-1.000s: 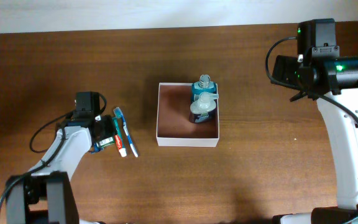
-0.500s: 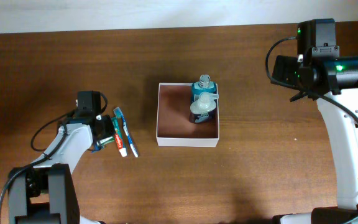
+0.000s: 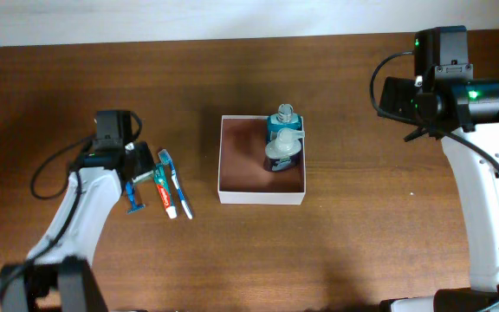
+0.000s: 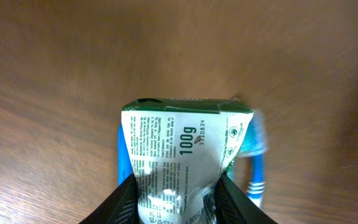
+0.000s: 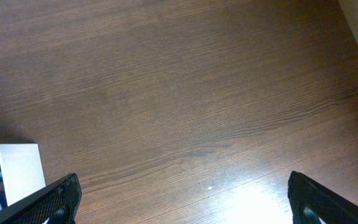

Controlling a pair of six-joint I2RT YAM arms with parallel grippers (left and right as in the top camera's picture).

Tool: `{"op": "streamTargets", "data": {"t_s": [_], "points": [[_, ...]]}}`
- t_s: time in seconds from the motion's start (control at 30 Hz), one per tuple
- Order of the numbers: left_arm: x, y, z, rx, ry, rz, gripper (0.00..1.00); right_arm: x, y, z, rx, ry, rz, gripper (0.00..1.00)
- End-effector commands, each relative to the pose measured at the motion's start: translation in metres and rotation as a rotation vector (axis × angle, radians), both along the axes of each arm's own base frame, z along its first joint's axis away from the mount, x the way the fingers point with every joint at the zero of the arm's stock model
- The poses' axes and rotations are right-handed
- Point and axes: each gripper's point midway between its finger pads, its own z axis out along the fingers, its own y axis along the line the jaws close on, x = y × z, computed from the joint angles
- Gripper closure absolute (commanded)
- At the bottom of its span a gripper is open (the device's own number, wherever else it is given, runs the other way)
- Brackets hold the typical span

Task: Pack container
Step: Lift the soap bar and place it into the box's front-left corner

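— Step in hand?
— Picking up, by the look of it: pinching a green-and-white printed foil packet [image 4: 178, 149] in the left gripper [image 4: 178, 202], with jaws pressed on its sides, over the brown wooden table [image 3: 362, 260].
— And the right gripper [image 5: 182, 186]?
— Idle, with jaws spread wide, holding nothing.
— Where to next?
— Probably over to the square white-walled container with the reddish-brown floor [image 3: 258, 198], mid-table, well apart from the packet; already holding a teal and a dark purple plastic bottle [image 3: 282, 152] along its right wall.
— So?
— Calls for carrying across, clearing the near wall, releasing over the bare left half.
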Motion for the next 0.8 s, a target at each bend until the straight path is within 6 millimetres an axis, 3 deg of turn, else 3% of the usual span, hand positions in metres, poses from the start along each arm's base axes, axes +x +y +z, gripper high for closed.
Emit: {"op": "streamTargets", "data": {"t_s": [0.0,0.07,0.1,0.23,0.57,0.77], "points": [[0.013,-0.013,0.058,-0.067,-0.164,-0.042,0.73,0.000,-0.004,0.002,-0.008,-0.005,-0.015,0.01],[0.013,-0.025,0.073,-0.121,-0.208,-0.081,0.73,0.000,-0.004,0.002,-0.008,-0.005,-0.015,0.01],[0.013,-0.041,0.085,-0.186,-0.244,-0.135,0.72,0.000,-0.004,0.002,-0.007,-0.005,-0.015,0.01],[0.011,-0.077,0.102,-0.272,-0.291,-0.247,0.72,0.000,-0.004,0.002,-0.007,-0.005,-0.015,0.01],[-0.001,-0.174,0.116,-0.312,-0.331,-0.504,0.73,0.000,-0.004,0.002,-0.007,-0.005,-0.015,0.01],[-0.013,-0.209,0.116,-0.292,-0.333,-0.586,0.72,0.000,-0.004,0.002,-0.007,-0.005,-0.015,0.02]]}}
